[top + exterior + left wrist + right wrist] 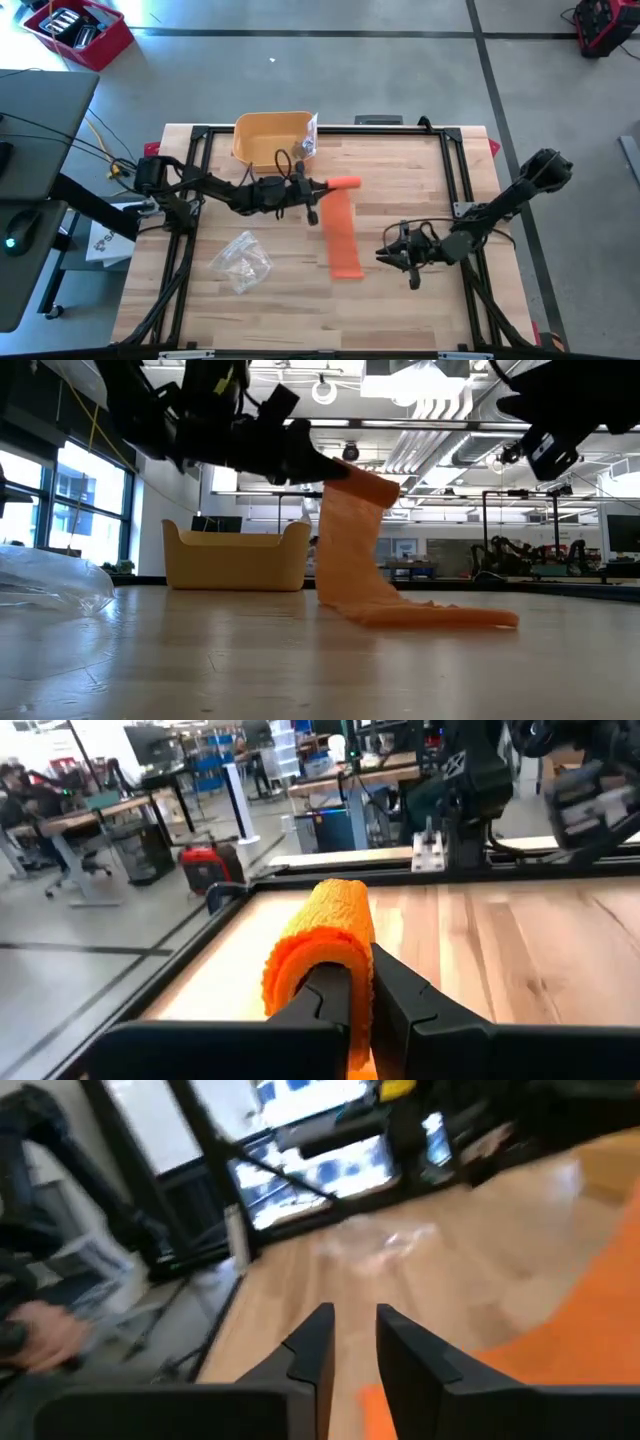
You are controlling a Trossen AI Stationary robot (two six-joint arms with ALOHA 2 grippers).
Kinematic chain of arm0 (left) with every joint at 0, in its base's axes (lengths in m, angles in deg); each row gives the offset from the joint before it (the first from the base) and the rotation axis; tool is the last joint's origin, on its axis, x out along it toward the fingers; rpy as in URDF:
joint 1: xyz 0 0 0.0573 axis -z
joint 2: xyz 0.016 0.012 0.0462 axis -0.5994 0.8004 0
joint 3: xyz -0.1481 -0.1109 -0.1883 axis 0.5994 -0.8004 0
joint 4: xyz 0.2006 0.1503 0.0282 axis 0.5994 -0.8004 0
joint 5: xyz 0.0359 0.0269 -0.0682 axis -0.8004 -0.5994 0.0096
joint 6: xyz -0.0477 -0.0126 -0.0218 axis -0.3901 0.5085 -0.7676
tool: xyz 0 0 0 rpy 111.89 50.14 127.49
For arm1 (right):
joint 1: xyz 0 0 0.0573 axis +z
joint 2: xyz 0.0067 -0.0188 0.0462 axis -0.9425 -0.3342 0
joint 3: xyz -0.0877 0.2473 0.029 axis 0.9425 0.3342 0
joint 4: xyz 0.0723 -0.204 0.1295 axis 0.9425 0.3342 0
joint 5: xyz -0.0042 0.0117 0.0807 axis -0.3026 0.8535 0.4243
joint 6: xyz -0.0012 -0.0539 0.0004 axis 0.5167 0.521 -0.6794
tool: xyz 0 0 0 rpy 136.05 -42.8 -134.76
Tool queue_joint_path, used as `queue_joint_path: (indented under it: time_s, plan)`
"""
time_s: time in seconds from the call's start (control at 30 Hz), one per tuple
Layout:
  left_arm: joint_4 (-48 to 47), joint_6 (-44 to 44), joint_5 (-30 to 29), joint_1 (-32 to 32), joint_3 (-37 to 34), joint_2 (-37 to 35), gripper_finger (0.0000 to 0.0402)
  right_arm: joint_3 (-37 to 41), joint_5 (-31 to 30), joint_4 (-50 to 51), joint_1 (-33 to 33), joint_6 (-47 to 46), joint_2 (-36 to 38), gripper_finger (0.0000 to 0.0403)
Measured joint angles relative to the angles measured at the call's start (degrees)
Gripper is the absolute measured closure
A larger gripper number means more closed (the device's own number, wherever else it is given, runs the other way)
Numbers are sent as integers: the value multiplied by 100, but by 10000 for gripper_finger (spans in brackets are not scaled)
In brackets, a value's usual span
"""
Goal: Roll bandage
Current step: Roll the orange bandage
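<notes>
I see the light wooden table (400, 310) with its black frame filling most of my overhead view. Across its left half my left arm stretches out nearly level, reaching from the table's left edge toward the middle. My right arm comes in from the right edge, with its wrist held high over the boards.

Behind the left arm stands the yellow plastic bin (270, 135), at the far edge of the table. The long orange fabric bandage (343, 235) lies near the middle: its free strip rests flat on the wood, while its far end is rolled up and lifted off the surface, so the strip hangs down from it in the low view. A crumpled clear plastic bag (241, 262) sits toward the near left, well apart from the bandage.

The left tool (360, 982) is clenched on the rolled end of the bandage, holding it raised above the table. The right tool (354, 1342) hovers high, to one side of the flat end of the strip, its fingers parted by a narrow gap and grasping nothing.
</notes>
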Motion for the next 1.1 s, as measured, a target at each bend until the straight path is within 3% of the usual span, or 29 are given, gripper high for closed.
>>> queue_joint_path:
  time_s: [0.13, 0.27, 0.43, 0.63, 0.83, 1.03, 1.1]
  plan:
    - [-19, -124, 161, -85, -61, 0, 392, -2, 696, 46, -242, -325, -290, 306]
    - [-1, -155, 197, -14, -61, 2, 391, -268, 923, 450, -367, -133, -834, 268]
    - [-20, -169, 201, 61, -59, 2, 391, -1397, 1309, 1774, -557, 905, -1878, 232]
    - [-74, -215, 203, 70, -59, 2, 390, -2830, 1364, 3844, -796, 1878, -2917, 233]
    - [-121, -216, 201, 70, -59, 2, 390, -3462, 1569, 4942, -1114, 1956, -3490, 263]
    - [-153, -216, 199, 72, -59, 2, 390, -3475, 2372, 4990, -1431, 1946, -3553, 378]
    - [-162, -215, 198, 72, -59, 2, 390, -3485, 2486, 4952, -1454, 1820, -3513, 392]
